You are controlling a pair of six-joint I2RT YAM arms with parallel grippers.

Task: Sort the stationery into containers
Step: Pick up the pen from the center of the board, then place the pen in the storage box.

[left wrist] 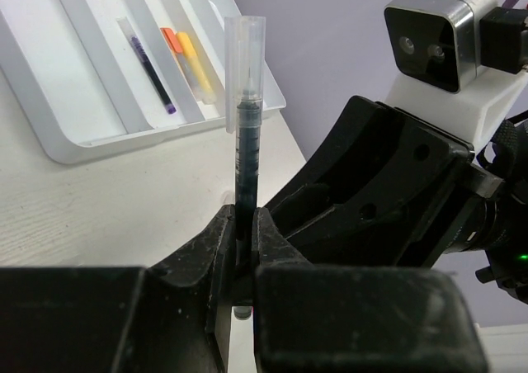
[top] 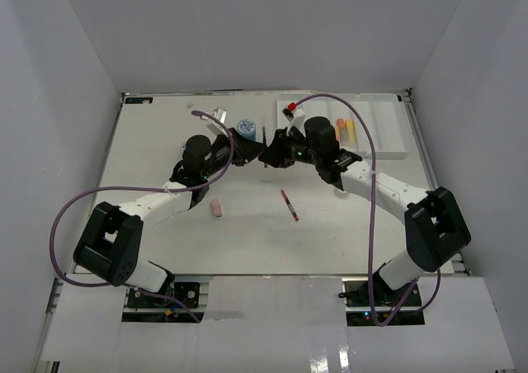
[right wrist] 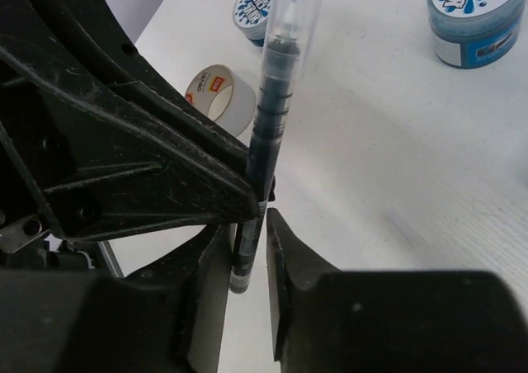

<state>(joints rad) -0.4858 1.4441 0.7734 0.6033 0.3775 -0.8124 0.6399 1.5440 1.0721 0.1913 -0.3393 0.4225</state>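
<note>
Black and thin, with a clear plastic cap, the thin black pen (left wrist: 246, 142) is held nearly level in the air at the centre of the top view, above the white table (top: 247, 241) and just left of the flat white divided tray (top: 388, 134). Its long axis runs bottom to top in both wrist views, cap uppermost.

The left gripper (left wrist: 245, 241) pinches the pen's lower barrel firmly between its fingers. The right gripper (right wrist: 247, 257) meets it from the opposite side. Its jaws stand close on either side of the pen's bottom end, just below the left fingertip. I cannot tell whether they already press the barrel or leave a sliver of gap.

Judging by this, a hand-over is under way. The right arm is the one nearer the tray, so the pen lies up from the right jaws and must travel toward the upper right of the top view.

In the tray, seen upper left in the left wrist view, lie an orange marker stick (left wrist: 171, 43), a yellow marker stick (left wrist: 196, 59) and a dark pen (left wrist: 148, 68). On the table remain a thin red pen (top: 289, 205), a pink eraser (top: 217, 208), a white tape roll (right wrist: 219, 96) and two round blue-lidded jars (right wrist: 478, 18).
</note>
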